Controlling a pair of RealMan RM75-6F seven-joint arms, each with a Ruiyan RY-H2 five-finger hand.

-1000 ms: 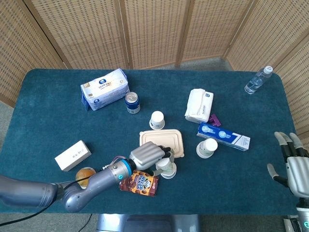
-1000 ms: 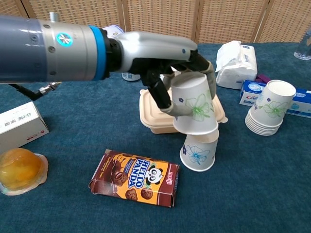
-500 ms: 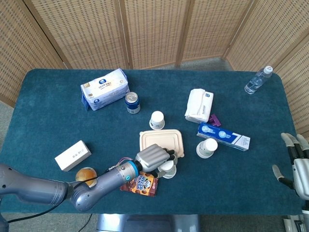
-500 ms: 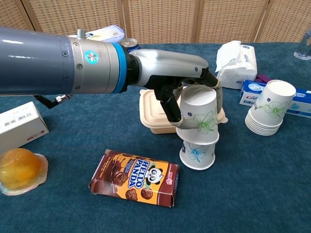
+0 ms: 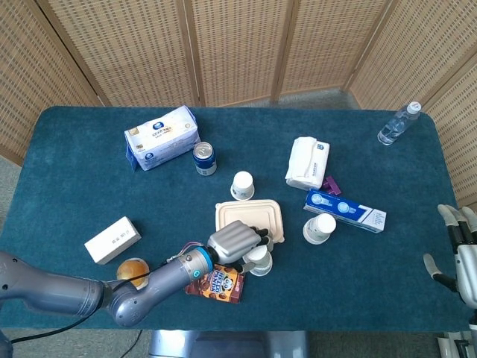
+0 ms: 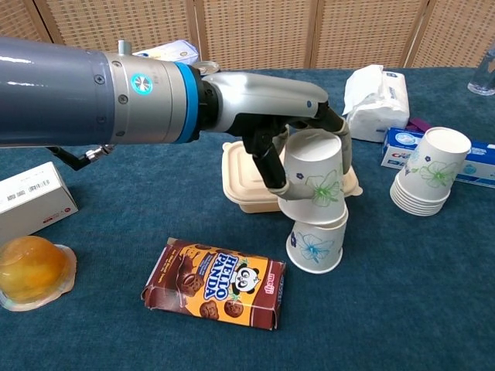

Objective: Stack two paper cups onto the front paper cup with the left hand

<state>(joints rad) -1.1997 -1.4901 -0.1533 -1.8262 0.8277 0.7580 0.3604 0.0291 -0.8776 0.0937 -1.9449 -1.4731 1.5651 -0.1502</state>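
Note:
My left hand [image 6: 267, 104] grips an upside-down floral paper cup [image 6: 313, 179] from above and behind, its fingers wrapped around the cup's sides. That cup sits over the front paper cup [image 6: 315, 246], which stands upside down on the blue cloth, its lower half showing. In the head view the left hand [image 5: 235, 240] covers part of the two cups [image 5: 258, 261]. A nested stack of cups [image 6: 428, 182] stands to the right, and a single cup [image 5: 241, 185] stands further back. My right hand [image 5: 460, 252] hangs at the table's right edge, fingers apart and holding nothing.
A Hello Panda box [image 6: 214, 283] lies just left of the front cup. A beige lidded food box [image 6: 241, 182] sits behind the cups. Around them are a tissue pack [image 6: 377, 100], a blue toothpaste box [image 5: 345, 209], a can [image 5: 204, 158], a white box [image 6: 31, 202] and a jelly cup [image 6: 31, 270].
The left hand has brought the held cup down and straightened it over the front cup. The right hand has drifted toward the lower right edge of the head view.

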